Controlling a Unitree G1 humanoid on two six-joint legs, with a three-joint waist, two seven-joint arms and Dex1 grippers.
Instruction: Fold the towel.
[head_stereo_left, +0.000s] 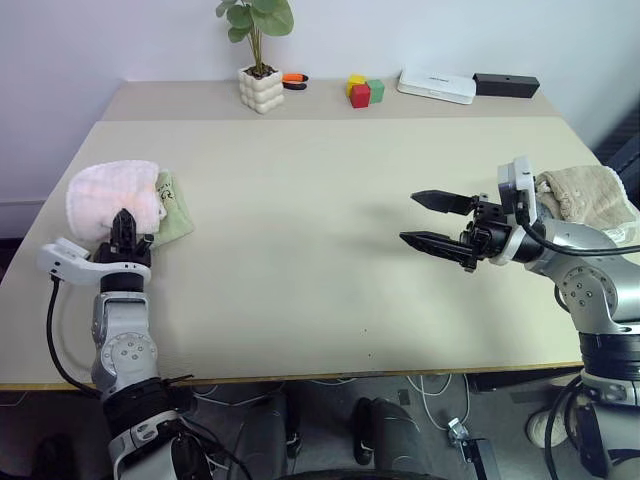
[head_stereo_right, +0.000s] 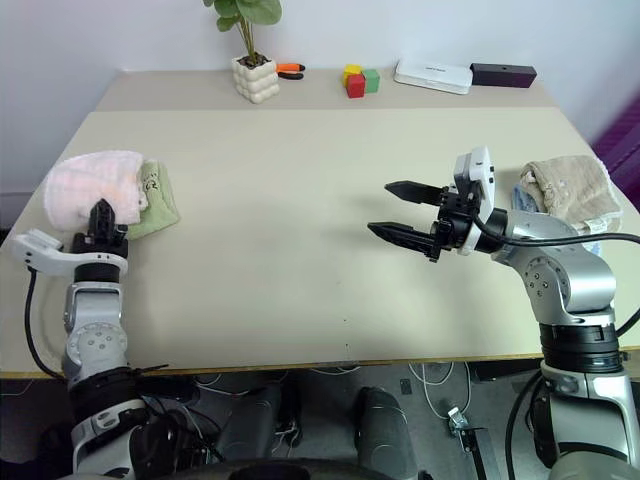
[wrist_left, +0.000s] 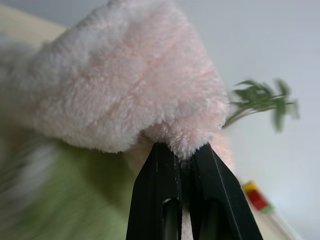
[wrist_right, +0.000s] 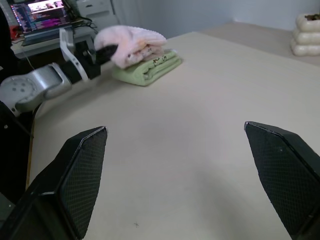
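The pale pink fluffy towel lies bunched at the table's left edge, resting partly on a folded light-green towel. My left gripper is shut on the pink towel's near edge; in the left wrist view the two black fingers pinch a fold of the towel. My right gripper hovers open over the right half of the table, pointing left, with nothing between its fingers. The right wrist view shows the towel and the left gripper across the table.
A beige folded cloth lies at the right edge behind my right arm. Along the back stand a potted plant, an orange-handled tool, coloured blocks, a white box and a black box.
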